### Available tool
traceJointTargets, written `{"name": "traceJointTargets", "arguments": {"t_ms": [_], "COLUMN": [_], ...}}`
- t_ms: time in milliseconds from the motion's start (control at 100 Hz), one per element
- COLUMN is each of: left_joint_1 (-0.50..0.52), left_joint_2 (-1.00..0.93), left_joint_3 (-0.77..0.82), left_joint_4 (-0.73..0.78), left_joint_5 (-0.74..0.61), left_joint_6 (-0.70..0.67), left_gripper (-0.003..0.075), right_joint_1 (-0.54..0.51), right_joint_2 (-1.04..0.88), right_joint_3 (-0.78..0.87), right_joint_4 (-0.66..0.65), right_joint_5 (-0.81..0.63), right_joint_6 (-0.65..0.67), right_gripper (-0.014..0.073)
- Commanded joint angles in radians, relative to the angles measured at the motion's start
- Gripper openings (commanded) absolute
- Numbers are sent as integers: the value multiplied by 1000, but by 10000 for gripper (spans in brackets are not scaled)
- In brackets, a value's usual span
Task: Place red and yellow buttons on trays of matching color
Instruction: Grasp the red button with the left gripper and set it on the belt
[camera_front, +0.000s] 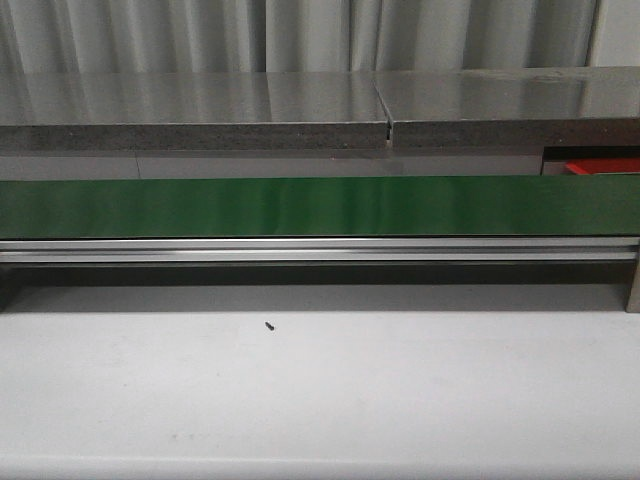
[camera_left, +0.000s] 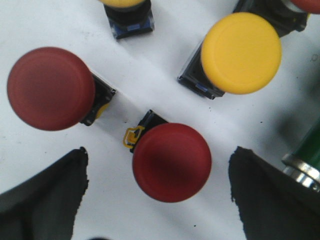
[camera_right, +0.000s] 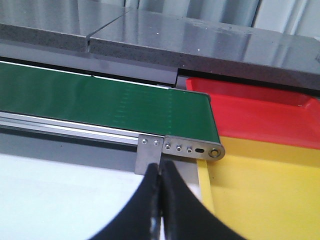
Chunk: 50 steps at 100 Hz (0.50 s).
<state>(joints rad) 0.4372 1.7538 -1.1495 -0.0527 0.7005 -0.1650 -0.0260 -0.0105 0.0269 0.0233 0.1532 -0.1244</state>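
In the left wrist view, a red button (camera_left: 172, 162) stands on the white table between the spread fingers of my open left gripper (camera_left: 159, 192), touching neither. A second red button (camera_left: 50, 88) and a yellow button (camera_left: 243, 53) stand beyond it; parts of another yellow button (camera_left: 125, 4) and another red button (camera_left: 309, 4) show at the frame edge. In the right wrist view, my right gripper (camera_right: 160, 172) is shut and holds nothing, near the end of the green belt (camera_right: 100, 102). The red tray (camera_right: 260, 110) and yellow tray (camera_right: 265, 185) lie beside it. Neither gripper shows in the front view.
The green conveyor belt (camera_front: 320, 205) runs across the front view behind the white table (camera_front: 320, 390), with a grey counter (camera_front: 200, 110) behind it. A sliver of the red tray (camera_front: 603, 166) shows at far right. The belt's metal end bracket (camera_right: 180, 147) is close to my right fingertips.
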Motion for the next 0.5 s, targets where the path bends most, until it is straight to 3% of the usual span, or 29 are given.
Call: {"name": "traceJointTargets", "arguments": {"t_ms": [0, 490], "left_joint_1": [4, 4], "left_joint_2": [-42, -47], "left_joint_3": [-29, -30], "left_joint_4": [-8, -8], "left_joint_5": [-36, -16], "left_joint_6": [-9, -9], "left_gripper": [472, 103], "right_joint_1": [4, 4], "right_joint_2": [-17, -17], "right_joint_3": [0, 0], "right_joint_4": [-8, -8], "right_joint_5": [-80, -80], "right_joint_6": [0, 0], "right_gripper": [-67, -67]}}
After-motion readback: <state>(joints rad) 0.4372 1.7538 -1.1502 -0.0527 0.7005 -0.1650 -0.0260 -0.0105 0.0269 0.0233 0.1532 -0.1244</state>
